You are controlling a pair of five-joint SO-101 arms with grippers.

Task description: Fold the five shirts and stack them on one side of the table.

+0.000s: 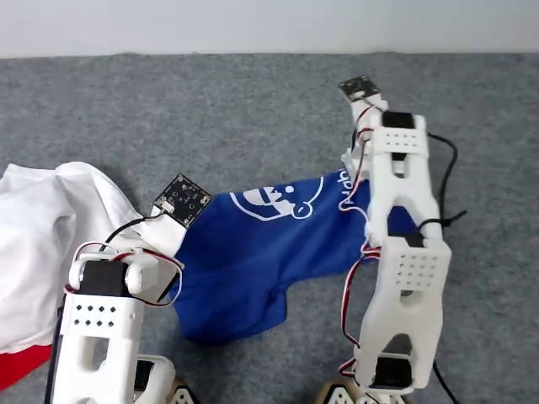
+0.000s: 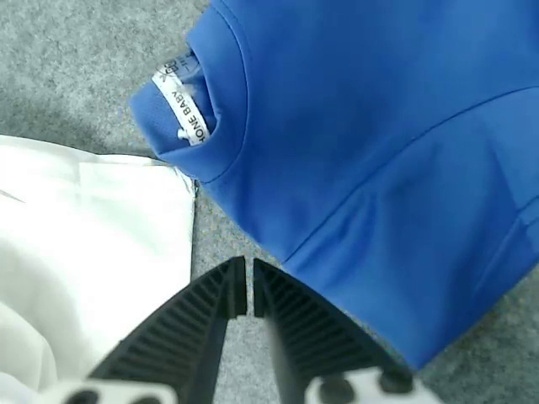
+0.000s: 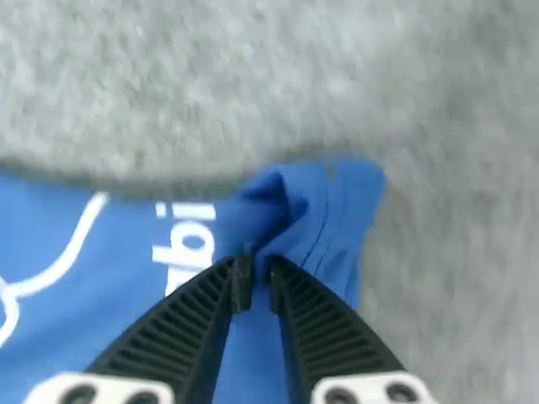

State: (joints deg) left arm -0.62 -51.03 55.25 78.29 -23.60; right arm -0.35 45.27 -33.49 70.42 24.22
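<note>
Blue shirt (image 1: 253,261) lying crumpled on the table (image 1: 168,109) beside a white shirt (image 1: 42,236), folding apparently at its spreading step: right gripper (image 3: 255,282) fingers pinch a bunched edge, while left gripper (image 2: 249,286) fingers, pressed together and empty near the collar (image 2: 223,109), would probably need to spread and grasp there next.

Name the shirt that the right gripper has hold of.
The blue shirt with the white print: the right gripper pinches its bunched edge. The white shirt lies beside it, ungripped.
</note>
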